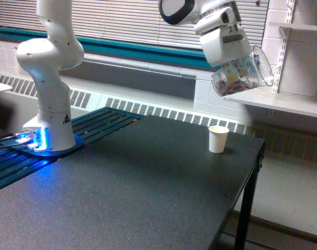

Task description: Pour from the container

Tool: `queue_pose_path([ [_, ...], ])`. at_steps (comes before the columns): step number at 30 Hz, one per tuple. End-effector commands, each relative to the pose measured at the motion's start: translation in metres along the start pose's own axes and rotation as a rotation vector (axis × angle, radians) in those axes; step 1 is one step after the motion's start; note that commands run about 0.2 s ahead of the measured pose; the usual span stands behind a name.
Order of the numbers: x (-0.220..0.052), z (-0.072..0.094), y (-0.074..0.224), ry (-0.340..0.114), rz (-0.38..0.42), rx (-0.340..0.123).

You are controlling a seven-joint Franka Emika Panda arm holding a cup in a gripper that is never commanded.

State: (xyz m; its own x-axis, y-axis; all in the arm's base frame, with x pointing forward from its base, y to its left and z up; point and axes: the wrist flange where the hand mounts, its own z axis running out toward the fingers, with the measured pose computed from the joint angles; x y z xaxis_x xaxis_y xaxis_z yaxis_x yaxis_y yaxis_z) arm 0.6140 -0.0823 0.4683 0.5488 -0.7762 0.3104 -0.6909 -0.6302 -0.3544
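Observation:
The container is a clear mug-like cup with a side handle and brownish mixed pieces inside. It hangs high at the exterior view's right, tilted with its mouth toward the right. My gripper is shut on the container, its fingers mostly hidden behind the cup. A small white paper cup stands upright on the black table, below the container and slightly to its left. The pieces lie piled near the container's lower side.
The arm's white base stands on a blue-lit plate at the table's left. A white shelf juts from the wall just behind the container. The table's right edge drops off close to the paper cup.

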Motion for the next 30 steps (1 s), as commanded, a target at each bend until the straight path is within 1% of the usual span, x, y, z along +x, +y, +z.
queue_pose_path([
  [1, 0.000, 0.001, 0.001, 0.004, 0.002, -0.005],
  [7, -0.011, -0.001, -0.006, 0.004, -0.014, 0.005],
  [10, -0.015, -0.004, -0.012, 0.013, -0.033, 0.006],
  [14, -0.024, -0.004, -0.020, 0.007, -0.061, 0.017],
  [16, -0.030, -0.006, -0.027, 0.012, -0.083, 0.018],
  [21, -0.051, -0.004, -0.042, -0.004, -0.138, 0.025],
  [28, -0.087, 0.001, -0.058, -0.015, -0.205, 0.017],
  [30, -0.097, 0.004, -0.059, -0.026, -0.217, 0.014],
])
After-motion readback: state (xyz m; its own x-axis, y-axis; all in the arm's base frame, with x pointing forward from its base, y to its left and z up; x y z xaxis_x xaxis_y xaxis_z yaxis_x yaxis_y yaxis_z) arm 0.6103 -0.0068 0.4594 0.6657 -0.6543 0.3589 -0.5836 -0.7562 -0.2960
